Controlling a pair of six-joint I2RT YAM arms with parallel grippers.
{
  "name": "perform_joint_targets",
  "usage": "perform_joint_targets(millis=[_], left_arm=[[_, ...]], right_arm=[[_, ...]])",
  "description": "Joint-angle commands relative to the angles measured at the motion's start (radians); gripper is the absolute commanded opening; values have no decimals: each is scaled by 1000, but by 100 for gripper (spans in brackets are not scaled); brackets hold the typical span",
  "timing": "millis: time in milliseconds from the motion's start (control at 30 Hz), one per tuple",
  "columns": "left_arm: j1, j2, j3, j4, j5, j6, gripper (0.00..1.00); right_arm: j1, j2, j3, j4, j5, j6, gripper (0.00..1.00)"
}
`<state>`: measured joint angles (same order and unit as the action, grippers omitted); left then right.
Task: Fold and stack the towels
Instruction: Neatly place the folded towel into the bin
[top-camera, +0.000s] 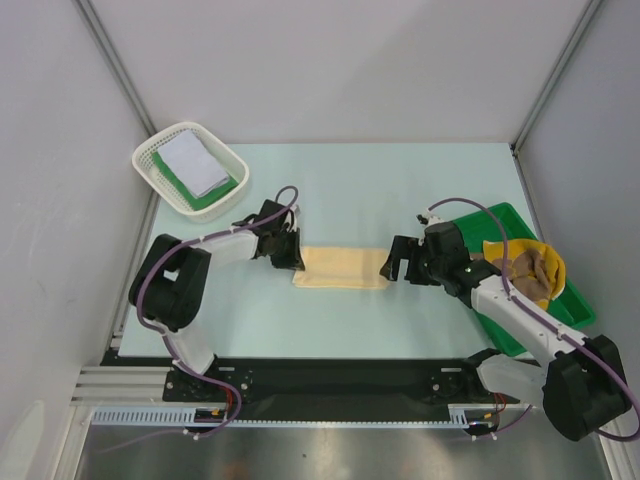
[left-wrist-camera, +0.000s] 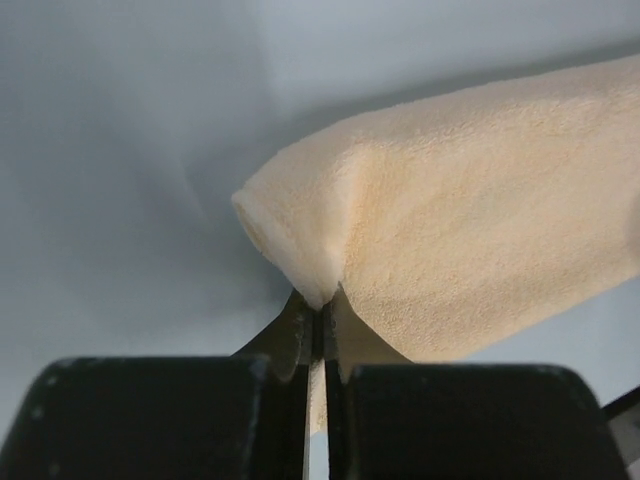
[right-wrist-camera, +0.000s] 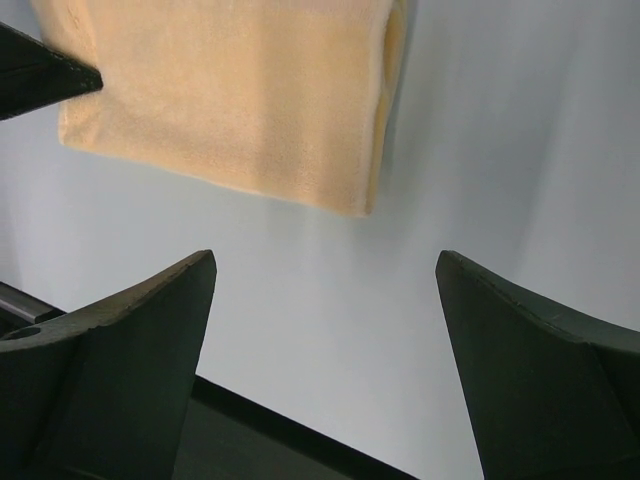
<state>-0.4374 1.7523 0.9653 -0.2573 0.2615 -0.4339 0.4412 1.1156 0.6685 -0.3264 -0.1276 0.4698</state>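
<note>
Table (top-camera: 400, 180), cream towel (top-camera: 340, 268), white basket (top-camera: 172, 193), green bin (top-camera: 578, 310)

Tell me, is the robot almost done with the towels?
Not yet. Folded towels already sit in the white basket. The left gripper is pinching one end of the cream towel; the right gripper is open beside it. Crumpled towels wait in the green bin.

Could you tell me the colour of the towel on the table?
Pale cream-yellow towel, clearest in left wrist view.
</note>
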Motion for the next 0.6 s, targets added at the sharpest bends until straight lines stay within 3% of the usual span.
perform_joint_targets(millis=[0,233,333,467,567], left_arm=[[-11,-33,45,-187,-186,89,0],[5,-37,243,-408,-501,470,0],[79,-1,312,-476,-564,501,0],[176,-8,358,-409,-570,552,1],[189,-19,375,-320,-625,684,1]], right_arm=[[-4,-46,5,4,0,-8,98],[-4,-100,29,-8,-6,-19,99],[-2,-97,51,-14,-6,-29,99],[-1,-94,71,-10,-35,-31,100],[2,-88,74,18,-41,-30,100]])
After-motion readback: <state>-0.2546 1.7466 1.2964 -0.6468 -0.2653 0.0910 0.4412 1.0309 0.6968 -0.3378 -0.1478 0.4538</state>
